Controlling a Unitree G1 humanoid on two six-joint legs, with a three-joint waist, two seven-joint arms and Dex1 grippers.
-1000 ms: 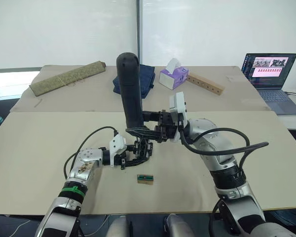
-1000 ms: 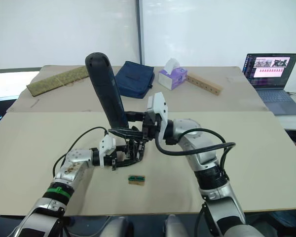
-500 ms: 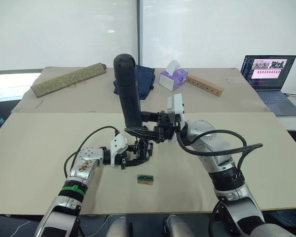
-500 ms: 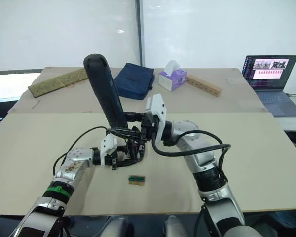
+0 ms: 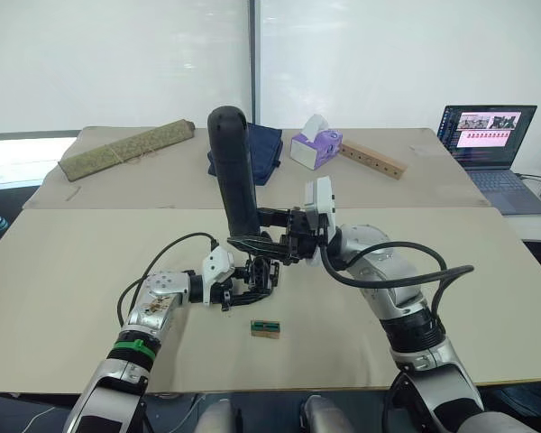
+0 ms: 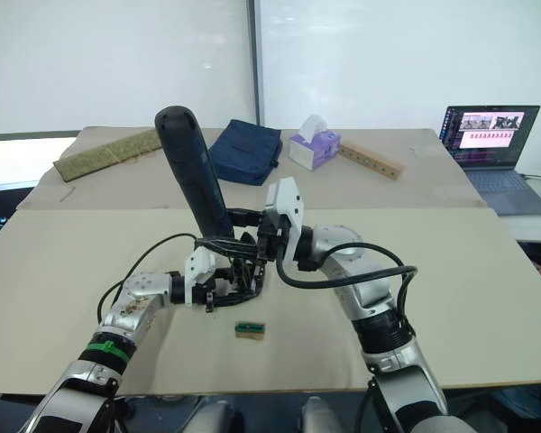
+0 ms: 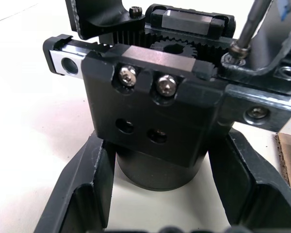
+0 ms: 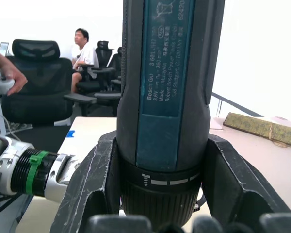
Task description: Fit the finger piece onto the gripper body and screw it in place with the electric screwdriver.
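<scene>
My left gripper (image 5: 252, 281) is shut on the gripper body (image 7: 155, 111), a black block with a round base, toothed rails and silver screws. It holds the body just above the table. My right gripper (image 5: 267, 236) is shut on the electric screwdriver (image 5: 236, 171). The screwdriver stands nearly upright over the body, its rounded end leaning left. In the left wrist view its thin metal bit (image 7: 242, 34) rests on a screw in the finger piece (image 7: 266, 73), which sits on the body's rail. My right gripper's fingers (image 8: 97, 184) clamp the tool near its collar.
A small tan-and-green block (image 5: 265, 328) lies just in front of the grippers. Along the back table are a rolled mat (image 5: 126, 147), a blue bag (image 5: 260, 149), a purple tissue box (image 5: 316, 144), a wooden bar with holes (image 5: 372, 158) and a laptop (image 5: 487, 135). A person (image 8: 85, 48) sits far off.
The whole view has shifted slightly. The screwdriver's upper end has leaned a little further left, and both grippers keep their holds.
</scene>
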